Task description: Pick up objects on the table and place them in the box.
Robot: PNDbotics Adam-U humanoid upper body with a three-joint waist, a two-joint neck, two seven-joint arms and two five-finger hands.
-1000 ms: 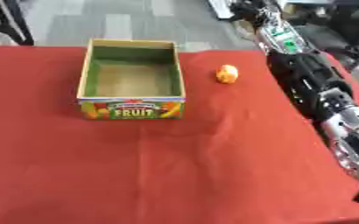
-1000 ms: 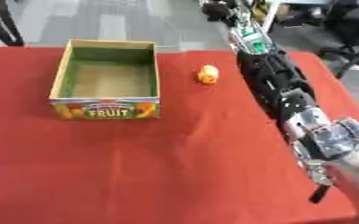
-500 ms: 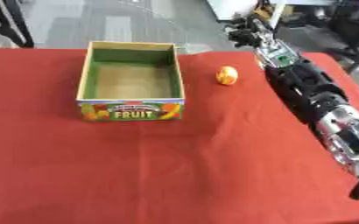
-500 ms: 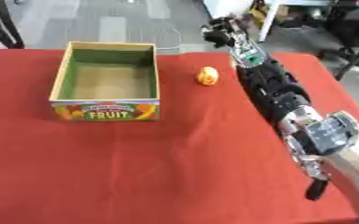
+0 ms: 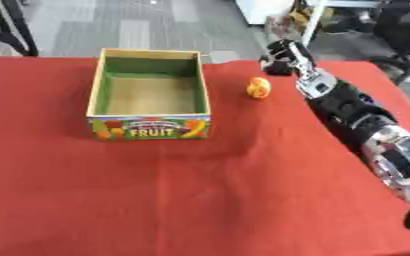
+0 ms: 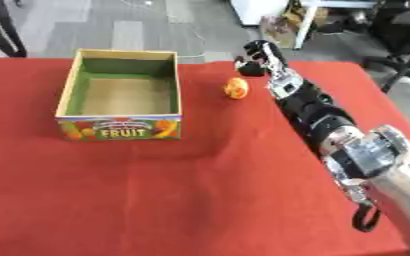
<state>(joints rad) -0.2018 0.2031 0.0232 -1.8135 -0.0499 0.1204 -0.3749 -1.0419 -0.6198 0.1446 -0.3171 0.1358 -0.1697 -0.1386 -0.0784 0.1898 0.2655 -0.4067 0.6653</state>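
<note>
A: Red cloth (image 5: 200,200) over the whole table, bare across the near half and down the left side. What sits on it?

B: One box (image 5: 149,93), cardboard, green inside, open at the top, nothing in it. "FRUIT" label on the near wall. It stands left of centre, toward the far edge, with free cloth on all four sides.

A: And the fruit?

B: Small orange-yellow fruit (image 6: 236,88), resting on the cloth to the right of the box, level with its far half. A clear strip of red separates it from the box's right wall. It is not touching the box or the hand.

A: Right hand?

B: Right hand (image 5: 280,57) reaches in from the lower right, arm running diagonally up the right side of the table. The hand is near the far edge, just beyond and to the right of the fruit, apart from it. Fingers look part-curled, pointing left, nothing between them that I can see. Blurred, so the exact spread is hard to read.

A: Left hand?

B: Shows in neither eye view.

A: Beyond the table?

B: Grey floor past the far edge, chair bases at upper right
</note>
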